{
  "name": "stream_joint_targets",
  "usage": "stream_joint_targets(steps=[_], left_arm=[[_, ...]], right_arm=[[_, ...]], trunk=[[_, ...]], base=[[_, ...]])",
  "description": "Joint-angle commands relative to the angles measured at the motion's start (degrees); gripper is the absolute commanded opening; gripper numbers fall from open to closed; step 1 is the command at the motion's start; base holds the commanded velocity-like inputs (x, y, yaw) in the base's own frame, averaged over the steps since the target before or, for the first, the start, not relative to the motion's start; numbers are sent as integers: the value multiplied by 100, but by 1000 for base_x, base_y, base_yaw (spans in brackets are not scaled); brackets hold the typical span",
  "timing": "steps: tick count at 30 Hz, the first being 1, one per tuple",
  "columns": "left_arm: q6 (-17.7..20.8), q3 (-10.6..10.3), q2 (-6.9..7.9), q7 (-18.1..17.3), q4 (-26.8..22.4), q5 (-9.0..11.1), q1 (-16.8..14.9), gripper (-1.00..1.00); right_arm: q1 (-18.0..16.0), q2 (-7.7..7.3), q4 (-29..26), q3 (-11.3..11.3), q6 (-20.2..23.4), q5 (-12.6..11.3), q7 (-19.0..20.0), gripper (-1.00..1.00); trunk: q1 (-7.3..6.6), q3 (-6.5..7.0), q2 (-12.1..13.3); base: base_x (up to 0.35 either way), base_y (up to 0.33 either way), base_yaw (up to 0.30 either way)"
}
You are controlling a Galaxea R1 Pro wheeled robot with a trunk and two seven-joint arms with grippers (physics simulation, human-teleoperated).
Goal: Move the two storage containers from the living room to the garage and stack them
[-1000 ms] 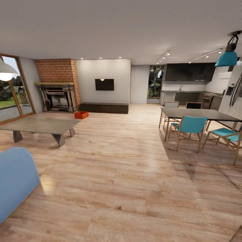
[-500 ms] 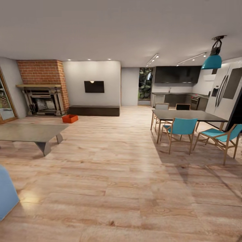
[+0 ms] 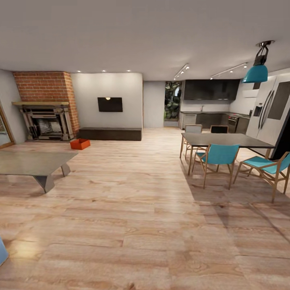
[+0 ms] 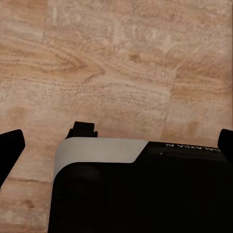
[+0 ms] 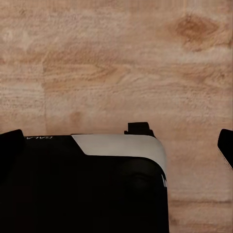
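Storage container, an orange-red open-topped rectangular bin, sits on the light wood plank floor of the living room, far across from the head camera, just in front of the brick fireplace and near the left end of the long dark low cabinet. It is a single bin. A black wall TV hangs above the cabinet. Nearer the camera, to the left, stands a low grey table with angled legs, and a sliver of blue sofa shows at the lower left edge. To the right is a dark dining table with teal-seated wooden chairs around it, a teal pendant lamp overhead and a dark kitchen behind. In the left wrist view the left gripper has its two dark fingers spread wide at the picture's edges, holding nothing, above the robot's black body and the plank floor. In the right wrist view the right gripper is likewise spread apart and empty over the planks.
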Motion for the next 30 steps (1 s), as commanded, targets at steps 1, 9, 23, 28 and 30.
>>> stream_joint_targets(steps=[1,9,23,28,30], left_arm=[[-3,35,0,-19,4,49,-4,100],[-3,35,0,-19,2,49,-4,100],[-3,35,0,-19,5,47,-4,100],[-3,35,0,-19,5,48,-4,100],[-3,35,0,-19,5,45,-4,100]], right_arm=[[-7,3,18,44,-31,-60,21,100],[-7,11,18,44,-30,-60,20,100],[-7,3,18,44,-39,-51,25,100],[-7,3,18,44,-39,-51,25,100],[-7,3,18,44,-39,-51,28,100]], trunk=[[4,-7,-4],[4,-7,-4],[4,-7,-4],[4,-7,-4],[4,-7,-4]], base=[[327,0,0],[327,0,0],[327,0,155],[327,0,120],[327,0,21]])
